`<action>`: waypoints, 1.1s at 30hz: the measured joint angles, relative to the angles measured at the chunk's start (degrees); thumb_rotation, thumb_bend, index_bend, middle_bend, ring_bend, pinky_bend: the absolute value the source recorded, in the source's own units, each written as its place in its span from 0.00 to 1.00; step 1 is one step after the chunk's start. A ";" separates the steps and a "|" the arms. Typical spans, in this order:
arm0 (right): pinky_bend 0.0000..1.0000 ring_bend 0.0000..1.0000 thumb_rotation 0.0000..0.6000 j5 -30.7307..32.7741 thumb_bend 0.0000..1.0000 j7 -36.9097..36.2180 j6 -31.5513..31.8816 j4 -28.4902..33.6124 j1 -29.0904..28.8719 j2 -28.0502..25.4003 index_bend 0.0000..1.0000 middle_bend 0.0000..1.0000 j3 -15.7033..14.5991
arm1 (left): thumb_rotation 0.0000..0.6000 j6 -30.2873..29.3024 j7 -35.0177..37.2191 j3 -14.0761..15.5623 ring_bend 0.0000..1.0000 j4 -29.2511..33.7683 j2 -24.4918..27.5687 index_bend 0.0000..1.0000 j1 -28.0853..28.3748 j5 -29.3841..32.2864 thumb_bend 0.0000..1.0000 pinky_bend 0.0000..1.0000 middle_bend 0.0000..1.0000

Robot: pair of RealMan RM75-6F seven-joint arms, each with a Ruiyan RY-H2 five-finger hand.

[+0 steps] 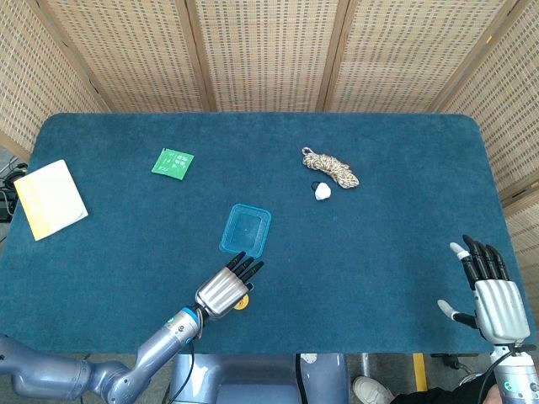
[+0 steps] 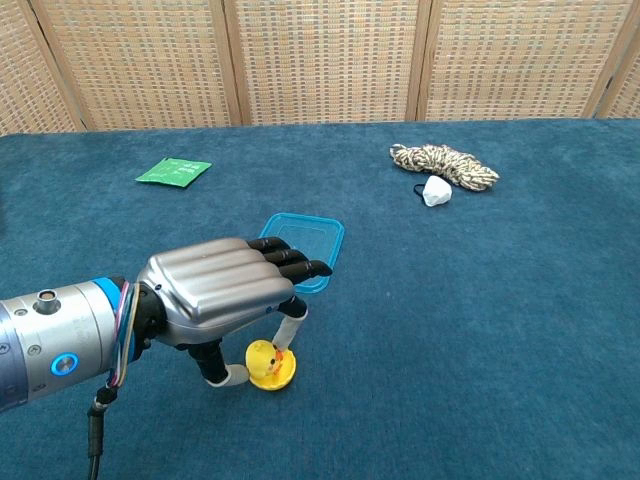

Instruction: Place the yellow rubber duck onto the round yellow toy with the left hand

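Note:
The yellow rubber duck (image 2: 262,358) stands upright on the round yellow toy (image 2: 280,377) near the table's front edge. My left hand (image 2: 222,292) hovers palm-down over it, pinching the duck between the thumb (image 2: 231,376) and a finger (image 2: 291,330). In the head view the left hand (image 1: 226,289) partly covers the duck, and the round yellow toy (image 1: 242,303) shows at its right. My right hand (image 1: 493,291) is at the front right corner, fingers spread and holding nothing.
A blue plastic lid (image 2: 302,243) lies just beyond the left hand. Farther back are a green card (image 1: 173,162), a coil of rope (image 1: 330,167) and a small white object (image 1: 322,192). A pale yellow notebook (image 1: 50,199) lies at the left edge.

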State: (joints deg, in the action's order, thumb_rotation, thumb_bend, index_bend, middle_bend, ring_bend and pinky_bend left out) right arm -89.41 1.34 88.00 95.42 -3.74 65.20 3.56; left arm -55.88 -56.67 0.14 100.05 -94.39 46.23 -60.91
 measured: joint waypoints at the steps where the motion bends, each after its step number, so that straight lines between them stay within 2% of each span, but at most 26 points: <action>1: 0.00 0.00 1.00 -0.01 0.00 0.00 -0.01 0.01 0.00 0.00 0.10 0.00 -0.01 | 1.00 -0.11 -0.12 0.08 0.00 0.02 0.02 0.43 0.07 0.09 0.31 0.00 0.00; 13: 0.00 0.00 1.00 0.02 0.00 0.06 -0.14 0.08 -0.03 -0.06 0.10 0.00 -0.05 | 1.00 -1.29 -0.57 0.48 0.00 0.19 0.12 0.26 0.79 1.26 0.31 0.00 0.00; 19: 0.00 0.00 1.00 0.14 0.00 0.09 -0.32 -0.07 -0.08 -0.03 0.10 0.00 -0.04 | 1.00 -3.41 0.73 0.26 0.00 2.17 1.34 0.10 0.13 0.54 0.30 0.00 0.00; 23: 0.00 0.00 1.00 0.02 0.00 0.27 -0.50 -0.22 -0.19 0.16 0.10 0.00 -0.10 | 1.00 -8.45 1.36 0.52 0.00 4.04 3.42 0.02 -1.96 -1.21 0.28 0.00 0.00; 27: 0.00 0.00 1.00 -0.11 0.00 0.90 -0.71 -0.24 -0.31 0.45 0.10 0.00 -0.22 | 1.00 -15.40 3.54 1.83 0.00 7.53 7.24 0.00 -6.21 -3.46 0.22 0.00 0.00; 33: 0.00 0.00 1.00 -0.68 0.00 2.59 -0.92 -0.32 -0.45 1.17 0.08 0.00 -0.59 | 1.00 -27.02 8.42 6.22 0.00 11.75 14.46 0.00 -14.73 -10.09 0.15 0.00 0.00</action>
State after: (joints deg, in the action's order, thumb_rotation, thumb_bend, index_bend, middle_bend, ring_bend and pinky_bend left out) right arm -90.09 3.94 87.08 95.10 -4.19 66.37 2.97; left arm -82.90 -48.25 6.36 111.80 -79.93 31.51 -70.99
